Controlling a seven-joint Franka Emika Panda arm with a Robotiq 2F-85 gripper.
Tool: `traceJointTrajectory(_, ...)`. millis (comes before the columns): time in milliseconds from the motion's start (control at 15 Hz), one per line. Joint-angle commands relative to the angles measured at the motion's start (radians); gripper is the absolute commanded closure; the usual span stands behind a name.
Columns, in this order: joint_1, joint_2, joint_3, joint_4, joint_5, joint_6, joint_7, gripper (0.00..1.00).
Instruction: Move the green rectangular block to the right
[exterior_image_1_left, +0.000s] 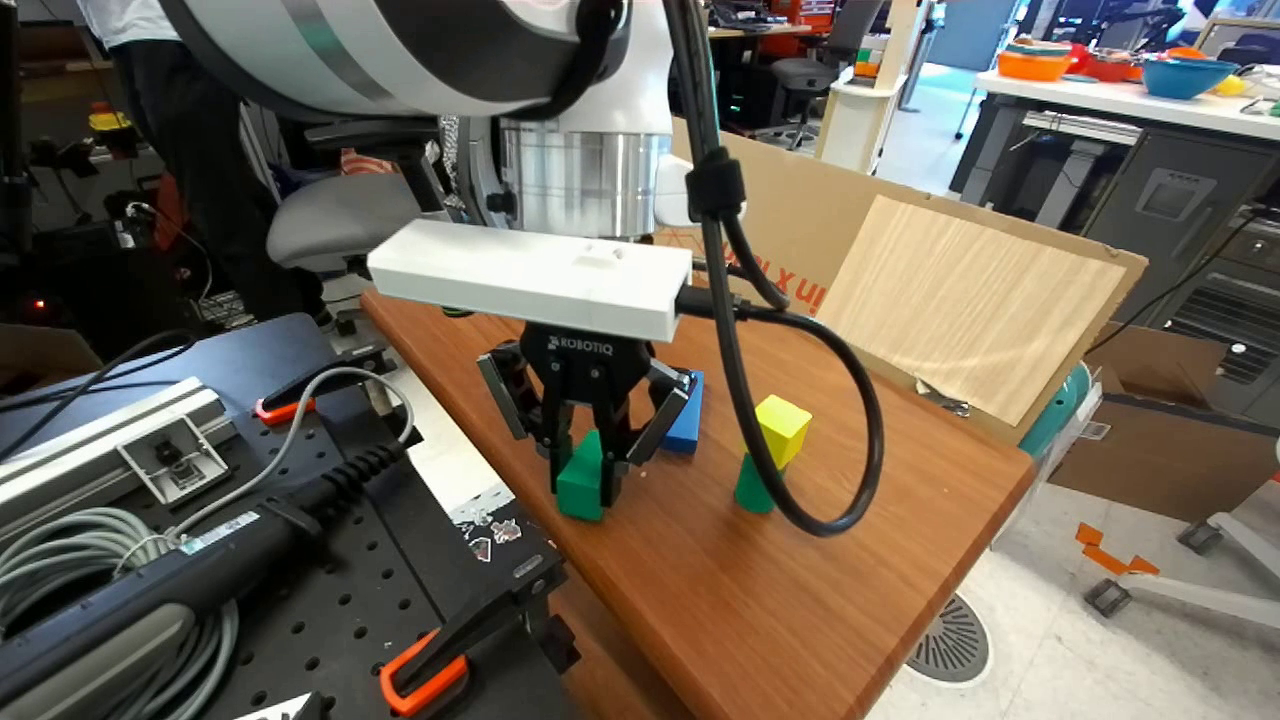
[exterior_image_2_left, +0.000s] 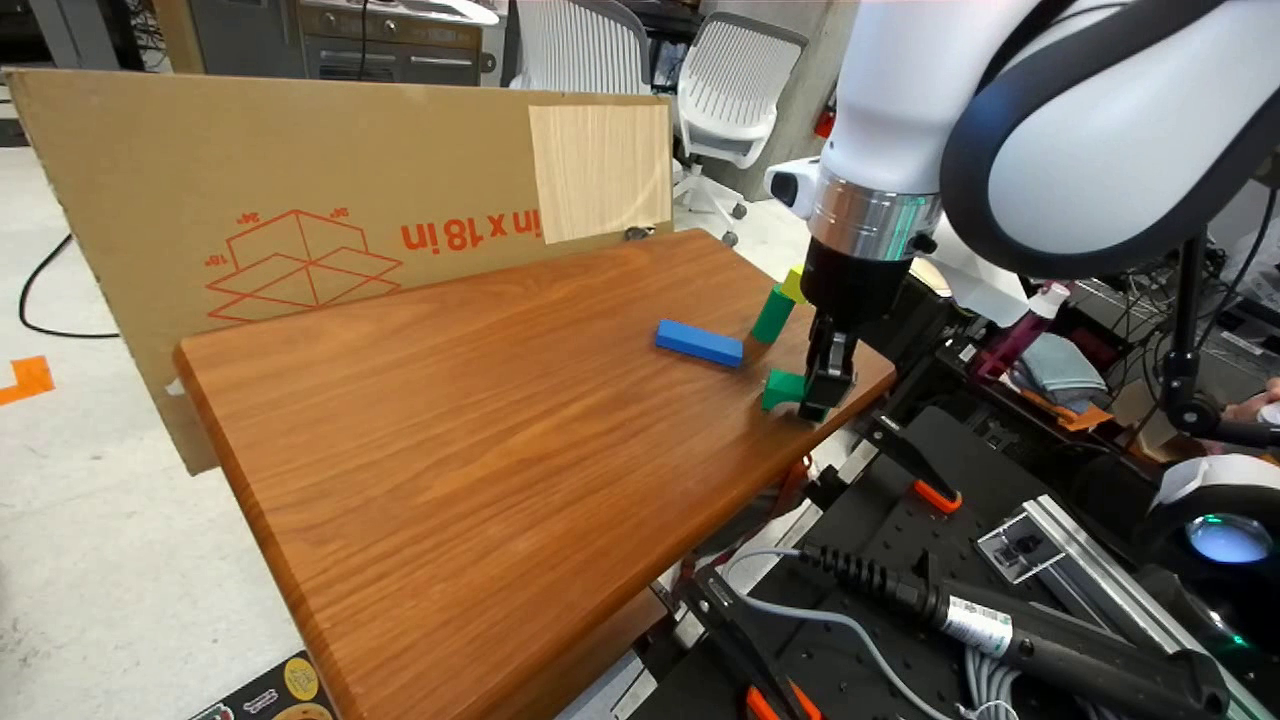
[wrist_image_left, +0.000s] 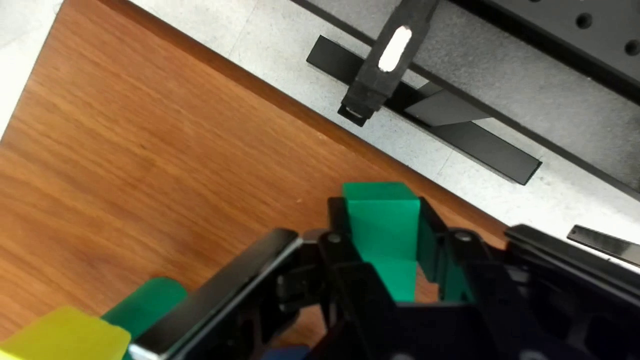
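Brown grained wood tops the table (exterior_image_1_left: 820, 600). Near its edge your gripper (exterior_image_1_left: 581, 486) clasps the flat-faced green rectangular block (wrist_image_left: 384, 225), fingers (wrist_image_left: 338, 220) partly hiding its sides; you see the yellow cube (wrist_image_left: 65, 336) cropped in the wrist view.

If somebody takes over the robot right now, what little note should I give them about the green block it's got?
End effector: looks closed on the green rectangular block, one finger against each side.
Where things are: the block is near an edge of the wooden table; I can't tell if it is lifted. The blue block lies nearby, and a yellow cube sits on an upright green cylinder.
Done: the grasp, it seems.
Left: probably carry it right, set it down, let go. No stopping spot is marked.
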Motion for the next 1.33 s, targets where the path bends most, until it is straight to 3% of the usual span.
traceJointTrajectory(0, 0.029, 0.018, -0.029, 0.001, -0.035, 0.021, 0.054, 0.34)
traceJointTrajectory(200, 0.038, -0.018, -0.027, -0.019, -0.026, 0.026, 0.070, 0.10)
traceJointTrajectory(333, 0.033, -0.070, -0.008, -0.039, 0.016, 0.007, 0.078, 0.01)
traceJointTrajectory(600, 0.003, -0.242, 0.064, -0.081, 0.220, -0.049, 0.058, 0.00)
traceJointTrajectory(867, 0.023, -0.423, 0.075, -0.106, 0.388, -0.188, 0.081, 0.00)
traceJointTrajectory(933, 0.026, -0.465, 0.070, -0.106, 0.403, -0.266, 0.082, 0.00)
traceJointTrajectory(1000, 0.026, -0.350, 0.065, -0.062, 0.355, -0.176, 0.072, 0.00)
traceJointTrajectory(1267, 0.029, -0.451, 0.062, -0.093, 0.377, -0.252, 0.076, 0.00)
